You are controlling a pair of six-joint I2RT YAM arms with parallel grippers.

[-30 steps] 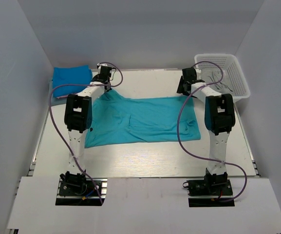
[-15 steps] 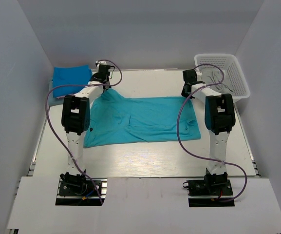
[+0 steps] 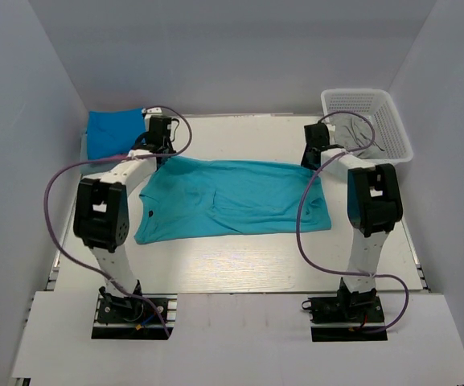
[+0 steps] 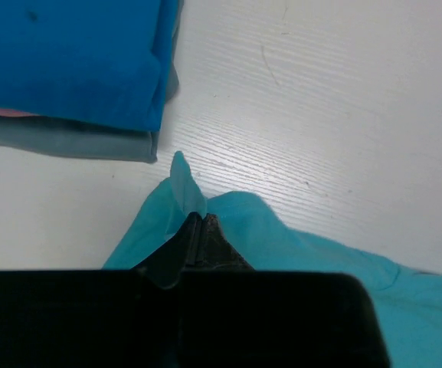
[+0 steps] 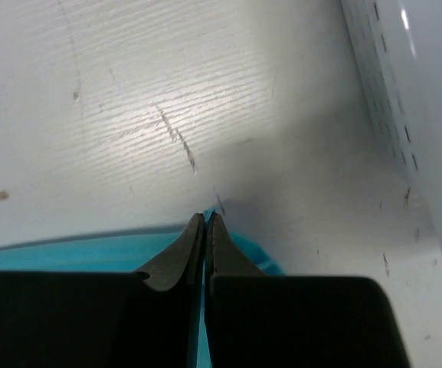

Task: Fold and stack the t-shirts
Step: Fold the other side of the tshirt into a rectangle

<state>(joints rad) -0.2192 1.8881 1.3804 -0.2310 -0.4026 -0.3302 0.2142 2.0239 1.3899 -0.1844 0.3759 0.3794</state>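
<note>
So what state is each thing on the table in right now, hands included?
Turquoise t-shirt: unfolded, spread flat on the table, pinched at its far edge.
Folded stack: blue tee on top, pink and grey layers beneath, in the far left corner.
Left hand: shut on the shirt's far left corner.
Right hand: shut on the shirt's far right edge.
White lattice basket: upright at far right, a grey garment inside.

Top cam: high behind my bases (image 3: 131, 310), looking down on whole table (image 3: 240, 265). Wrist cams: close, facing down; all share far edge of turquoise t-shirt (image 3: 232, 201).
</note>
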